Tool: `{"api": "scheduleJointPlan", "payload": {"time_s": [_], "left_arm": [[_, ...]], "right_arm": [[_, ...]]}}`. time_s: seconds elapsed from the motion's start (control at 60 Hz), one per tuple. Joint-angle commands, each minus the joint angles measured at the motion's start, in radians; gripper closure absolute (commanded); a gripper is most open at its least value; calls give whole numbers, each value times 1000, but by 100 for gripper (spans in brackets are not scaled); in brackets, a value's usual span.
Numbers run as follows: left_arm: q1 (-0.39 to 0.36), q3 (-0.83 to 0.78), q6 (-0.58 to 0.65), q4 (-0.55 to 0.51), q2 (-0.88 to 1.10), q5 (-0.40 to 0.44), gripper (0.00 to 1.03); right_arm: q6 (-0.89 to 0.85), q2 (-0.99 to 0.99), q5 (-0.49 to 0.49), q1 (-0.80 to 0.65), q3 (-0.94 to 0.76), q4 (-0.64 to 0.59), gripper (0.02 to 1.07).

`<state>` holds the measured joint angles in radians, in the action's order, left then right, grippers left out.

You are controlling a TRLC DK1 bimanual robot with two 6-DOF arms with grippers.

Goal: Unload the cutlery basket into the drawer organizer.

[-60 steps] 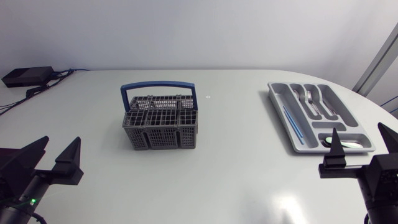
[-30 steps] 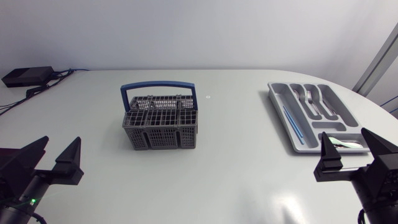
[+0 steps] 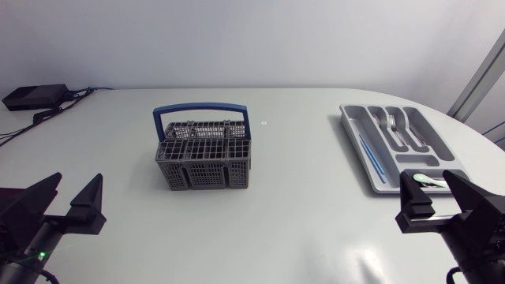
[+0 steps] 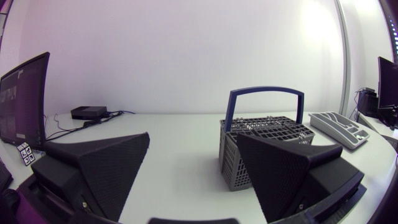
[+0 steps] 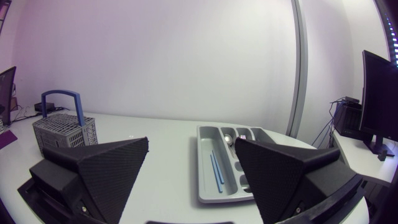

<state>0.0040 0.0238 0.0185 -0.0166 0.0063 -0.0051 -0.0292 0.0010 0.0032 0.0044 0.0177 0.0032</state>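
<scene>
Head view: the cutlery basket [image 3: 203,154] is seen standing upright on the white table [image 3: 300,213], left of the middle. It is made of grey mesh, and a blue handle is arched over it. Whether anything is held in it cannot be told through its grid top.

The drawer organizer [image 3: 357,136], a grey tray, is set at the table's right side, well apart from the basket. Silver cutlery [image 3: 394,126] is laid in its long middle compartments, two thin blue sticks [image 3: 371,155] in the long compartment nearest the basket, and a pale piece [image 3: 426,180] in the crosswise compartment at its near end.

The left gripper [image 3: 77,180] is held at the near left corner, fingers spread wide and nothing between them. The right gripper [image 3: 427,175] is poised at the organizer's near end, likewise released and empty.

In the left wrist view, the basket [image 4: 261,146] is found ahead of the parted left gripper [image 4: 193,137], with the organizer [image 4: 339,124] beyond it. In the right wrist view, the organizer [image 5: 217,162] is seen just ahead of the open right gripper [image 5: 191,142], and the basket [image 5: 62,127] far off to one side.
</scene>
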Motion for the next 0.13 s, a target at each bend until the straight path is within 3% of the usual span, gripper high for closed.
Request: {"api": "scheduleJointPlan", "payload": {"time_s": [0.0, 0.117], "left_arm": [[-4, -24, -19, 17, -6, 5, 5], [-4, -24, -19, 17, -6, 5, 5]], "right_arm": [[29, -1, -3, -4, -18, -3, 7], [29, -1, -3, -4, -18, -3, 7]]}}
